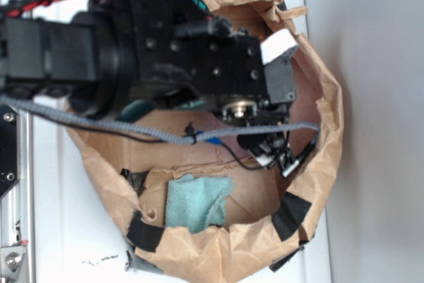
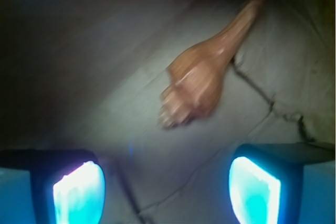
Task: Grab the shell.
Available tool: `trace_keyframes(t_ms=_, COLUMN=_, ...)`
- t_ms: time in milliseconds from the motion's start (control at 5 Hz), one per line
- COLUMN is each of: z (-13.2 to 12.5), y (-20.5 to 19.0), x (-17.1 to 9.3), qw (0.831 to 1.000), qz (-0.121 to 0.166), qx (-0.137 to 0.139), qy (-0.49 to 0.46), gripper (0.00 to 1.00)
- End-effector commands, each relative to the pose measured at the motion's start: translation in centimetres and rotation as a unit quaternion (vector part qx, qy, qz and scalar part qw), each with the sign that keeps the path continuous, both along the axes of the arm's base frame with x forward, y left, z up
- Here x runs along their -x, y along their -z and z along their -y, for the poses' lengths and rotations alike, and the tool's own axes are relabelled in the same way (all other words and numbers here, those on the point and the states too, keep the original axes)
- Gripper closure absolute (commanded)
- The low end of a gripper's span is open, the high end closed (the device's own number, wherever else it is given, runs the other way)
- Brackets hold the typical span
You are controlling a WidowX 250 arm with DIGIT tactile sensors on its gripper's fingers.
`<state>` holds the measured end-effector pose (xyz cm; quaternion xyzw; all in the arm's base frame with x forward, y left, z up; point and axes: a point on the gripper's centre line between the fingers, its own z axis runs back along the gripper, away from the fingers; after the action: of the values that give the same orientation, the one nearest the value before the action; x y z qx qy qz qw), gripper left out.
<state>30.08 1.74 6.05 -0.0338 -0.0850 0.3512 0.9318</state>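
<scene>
Shell (image 2: 202,74) is lying ahead of the parted, empty jaws of the gripper (image 2: 167,190), its thin point aiming away toward the upper right. The approach is under way; next the jaws would need to advance and straddle its bulge. Paper bag walls (image 1: 328,130) are crowding all sides.

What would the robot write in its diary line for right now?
phase: approach | gripper: open, empty | shell: lying ahead of fingers, untouched | place: inside paper bag
</scene>
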Motion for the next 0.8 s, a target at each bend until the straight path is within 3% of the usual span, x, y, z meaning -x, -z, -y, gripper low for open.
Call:
trace_keyframes(t_ms=0, z=-1.3, y=0.0, x=-1.2, qw=0.999, qz=0.033, qx=-0.03, qy=-0.017, gripper=0.0)
trace_keyframes(t_ms=200, z=-1.9, y=0.0, x=-1.6, qw=0.998, qz=0.04, qx=-0.039, qy=-0.034, gripper=0.0)
trace_keyframes(t_ms=600, z=-3.4, y=-1.3, x=-0.7, qw=0.999, qz=0.008, qx=-0.047, qy=-0.021, gripper=0.0)
